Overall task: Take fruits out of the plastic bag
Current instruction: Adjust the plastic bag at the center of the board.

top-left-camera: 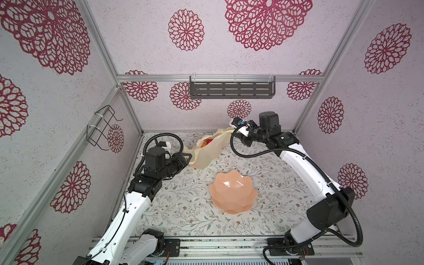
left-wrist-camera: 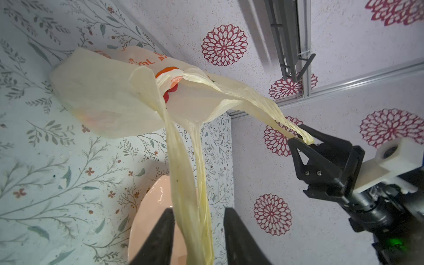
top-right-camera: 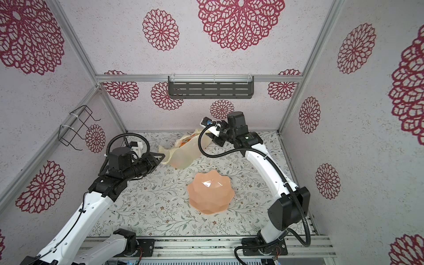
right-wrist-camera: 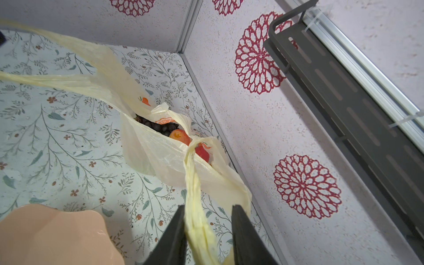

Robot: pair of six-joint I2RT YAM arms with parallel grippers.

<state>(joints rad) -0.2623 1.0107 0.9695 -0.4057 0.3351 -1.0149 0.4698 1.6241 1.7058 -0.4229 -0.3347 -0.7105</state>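
Note:
The cream-yellow plastic bag (top-left-camera: 206,153) (top-right-camera: 183,157) lies at the back of the table, its mouth pulled apart. Inside show the fruits: a dark grape bunch (right-wrist-camera: 158,126), a red-orange round one (right-wrist-camera: 180,136) and a red one (right-wrist-camera: 202,153) (left-wrist-camera: 168,94). My left gripper (left-wrist-camera: 199,210) (top-left-camera: 189,158) holds one loop handle (left-wrist-camera: 185,174), stretched straight from the bag. My right gripper (right-wrist-camera: 207,207) (left-wrist-camera: 300,137) holds the other handle (right-wrist-camera: 192,183), lifted above the table near the back wall.
A peach-pink scalloped bowl (top-left-camera: 232,192) (top-right-camera: 210,191) stands in front of the bag, between the arms. A dark slotted shelf (top-left-camera: 231,89) hangs on the back wall and a wire rack (top-left-camera: 103,128) on the left wall.

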